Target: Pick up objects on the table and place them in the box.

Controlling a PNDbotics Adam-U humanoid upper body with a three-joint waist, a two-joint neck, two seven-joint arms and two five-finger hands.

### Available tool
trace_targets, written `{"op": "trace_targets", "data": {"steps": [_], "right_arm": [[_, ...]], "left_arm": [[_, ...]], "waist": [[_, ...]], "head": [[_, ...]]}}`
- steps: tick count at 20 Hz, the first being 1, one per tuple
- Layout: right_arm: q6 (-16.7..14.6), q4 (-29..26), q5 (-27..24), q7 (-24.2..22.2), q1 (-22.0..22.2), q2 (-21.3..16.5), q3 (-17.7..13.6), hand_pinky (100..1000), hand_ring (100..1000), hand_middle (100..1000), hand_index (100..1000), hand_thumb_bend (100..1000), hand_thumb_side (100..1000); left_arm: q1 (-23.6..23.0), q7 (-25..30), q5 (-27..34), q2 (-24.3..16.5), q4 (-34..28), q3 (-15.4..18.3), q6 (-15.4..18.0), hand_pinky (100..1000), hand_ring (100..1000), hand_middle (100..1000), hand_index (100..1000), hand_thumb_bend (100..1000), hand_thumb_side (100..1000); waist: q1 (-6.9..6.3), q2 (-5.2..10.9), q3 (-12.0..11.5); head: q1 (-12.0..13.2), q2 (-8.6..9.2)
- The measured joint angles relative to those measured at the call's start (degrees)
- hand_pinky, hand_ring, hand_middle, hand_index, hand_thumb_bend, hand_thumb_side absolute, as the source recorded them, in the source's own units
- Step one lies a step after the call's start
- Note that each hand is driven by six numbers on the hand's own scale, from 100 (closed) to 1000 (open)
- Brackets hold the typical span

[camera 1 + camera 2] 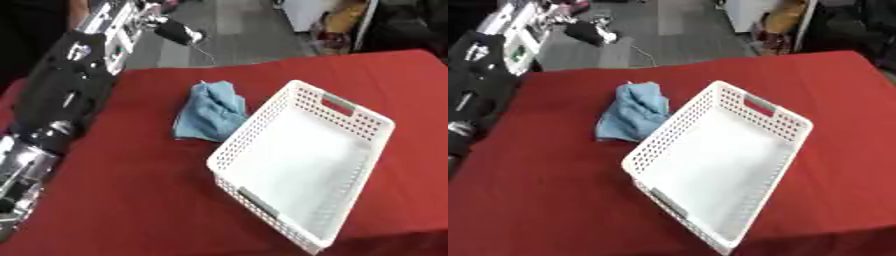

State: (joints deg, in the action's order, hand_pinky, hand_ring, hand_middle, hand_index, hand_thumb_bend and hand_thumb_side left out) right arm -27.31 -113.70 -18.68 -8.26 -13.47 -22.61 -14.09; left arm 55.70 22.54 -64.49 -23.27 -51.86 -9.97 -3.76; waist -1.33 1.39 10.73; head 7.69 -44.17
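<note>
A crumpled blue cloth (210, 112) lies on the red table (131, 200), left of centre, its right edge against the long left wall of the box. The box is a white perforated basket (254, 122), set askew on the table's right half, with nothing showing inside it. My left arm (61, 95), black with silver joints, runs up the left edge of the left eye view. My left hand (118, 25) is raised over the table's far left corner, well away from the cloth. The right hand shows in neither view.
The table's far edge runs just behind the cloth and basket. Beyond it is grey floor with a thin cable. The basket's near corner (319, 245) reaches the table's front edge. Bare red cloth spreads at the front left.
</note>
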Motion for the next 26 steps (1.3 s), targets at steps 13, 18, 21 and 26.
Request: {"op": "trace_targets", "data": {"steps": [13,18,21,26], "right_arm": [[0.3,0.0,-0.65,-0.64,-0.11,0.5,0.19,808,854,831,957,100,1000],[0.24,0.0,-0.65,-0.75,-0.12,0.5,0.19,808,854,831,957,100,1000],[0.25,0.0,-0.65,-0.76,-0.3,0.5,0.19,808,854,831,957,100,1000],[0.25,0.0,-0.65,-0.78,-0.48,0.5,0.2,809,854,831,957,100,1000]], "left_arm": [[-0.15,-7.76,-8.49,7.39,12.55,3.95,-0.98,605,770,897,997,421,706],[-0.22,-7.36,-8.68,7.64,12.21,3.59,0.06,602,760,888,990,458,706],[-0.24,-6.92,-8.68,7.83,11.55,3.22,0.71,598,753,878,981,476,722],[-0.62,-4.98,-7.21,7.87,9.82,1.62,3.05,605,726,843,952,501,752]], "waist": [[0.03,-0.32,0.08],[0.03,-0.33,0.08],[0.03,-0.33,0.09],[0.02,-0.33,0.11]], "head": [[0.93,0.0],[1.41,0.0],[1.43,0.0],[1.43,0.0]]}}
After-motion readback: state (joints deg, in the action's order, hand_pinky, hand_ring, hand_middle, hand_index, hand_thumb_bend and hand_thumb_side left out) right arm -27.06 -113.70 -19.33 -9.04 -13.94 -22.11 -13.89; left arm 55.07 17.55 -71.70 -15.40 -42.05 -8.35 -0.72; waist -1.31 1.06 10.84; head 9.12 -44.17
